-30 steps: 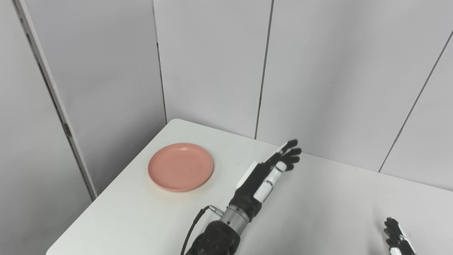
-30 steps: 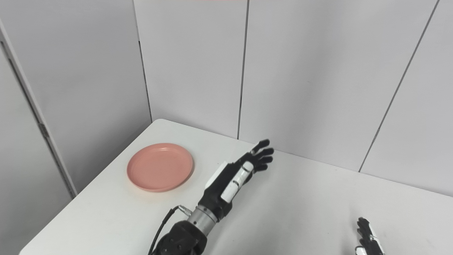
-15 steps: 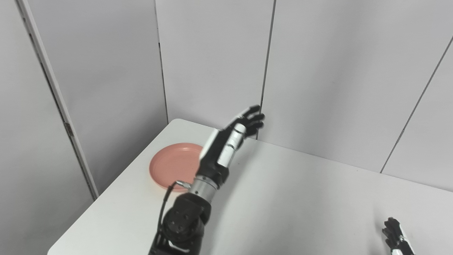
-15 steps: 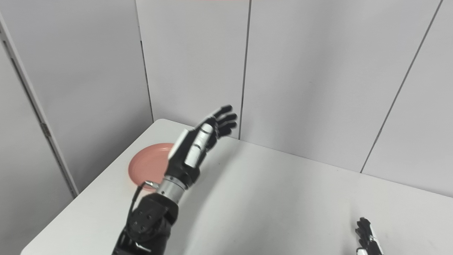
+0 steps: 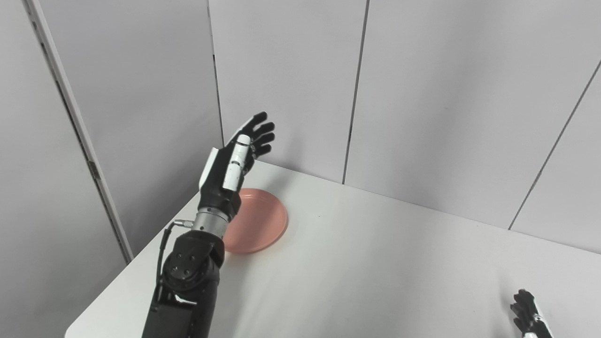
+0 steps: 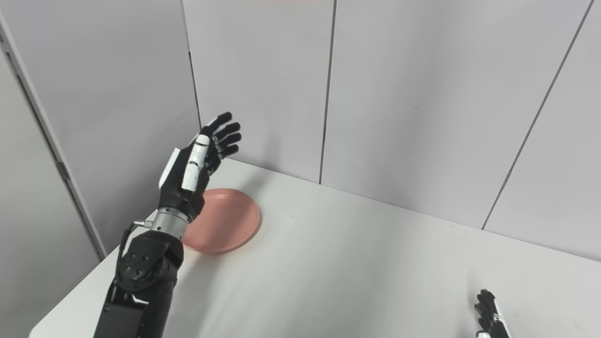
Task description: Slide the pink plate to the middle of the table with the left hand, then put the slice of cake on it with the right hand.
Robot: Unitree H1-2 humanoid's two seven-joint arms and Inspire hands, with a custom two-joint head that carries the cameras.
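A pink plate (image 5: 260,223) lies flat near the far left corner of the white table (image 5: 375,263). My left hand (image 5: 237,157) is raised in the air above the plate's left side, open, fingers spread and pointing up toward the wall, holding nothing. Its forearm hides the plate's left part. Only the fingers and part of the palm of my right hand (image 5: 526,314) show at the bottom right edge, low over the table, fingers apart. No slice of cake is in view.
Grey wall panels (image 5: 422,94) stand close behind the table. The table's left edge (image 5: 136,267) drops off just beside the plate and my left forearm.
My left hand has swung up and to the left, from low over the table's middle to high above the plate's left side. The plate and right hand have stayed put.
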